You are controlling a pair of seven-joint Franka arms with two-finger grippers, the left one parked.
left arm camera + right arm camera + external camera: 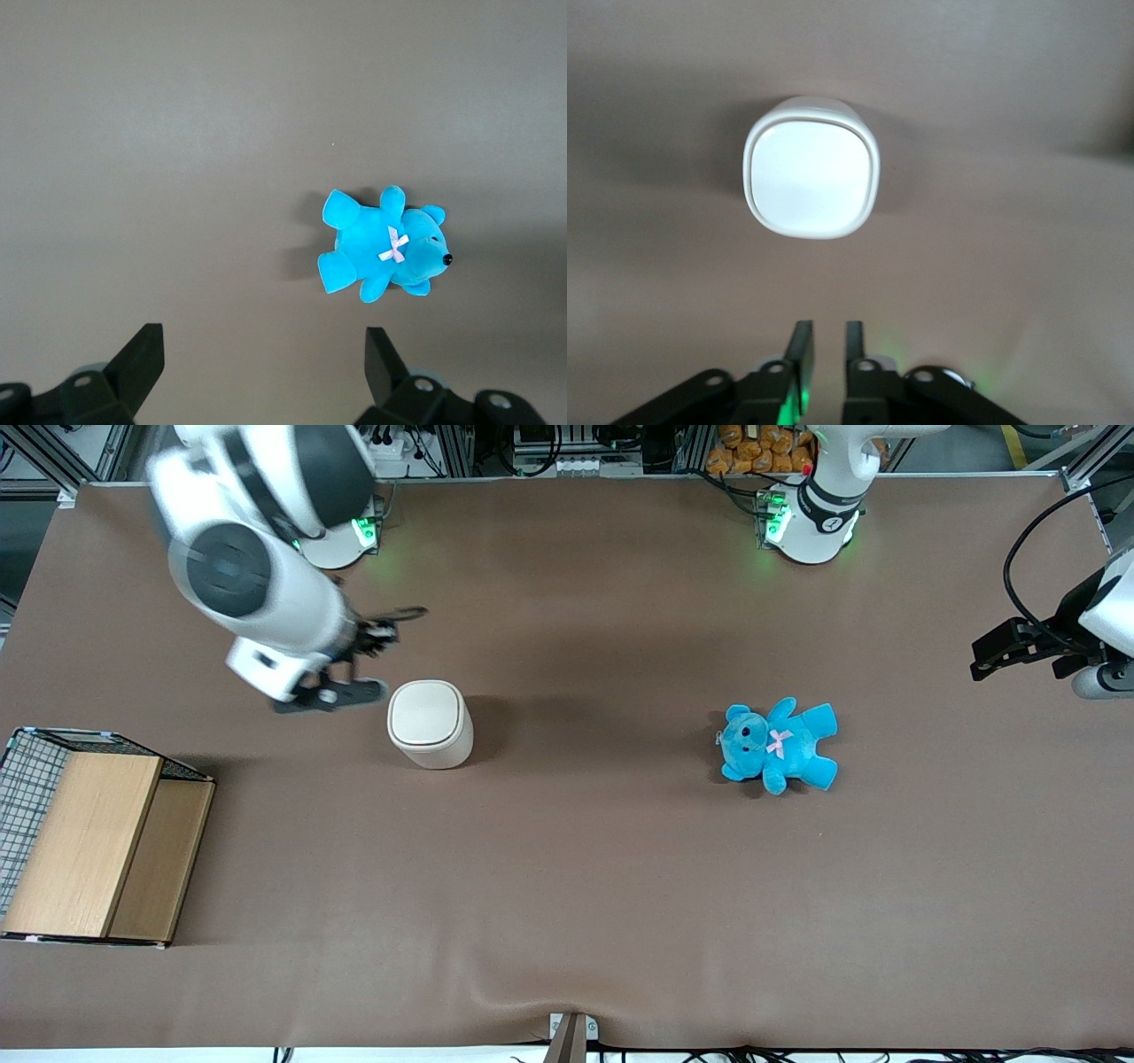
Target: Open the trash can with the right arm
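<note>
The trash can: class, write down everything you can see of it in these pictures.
The trash can is a small cream-white bin, rounded-square seen from above, smooth like plastic. Its flat lid of the same colour lies shut inside a raised rim. It stands upright on the brown table; nothing else touches it. The gripper hangs well above it and off to one side, toward the working arm's end, its jaws nearly together.
</note>
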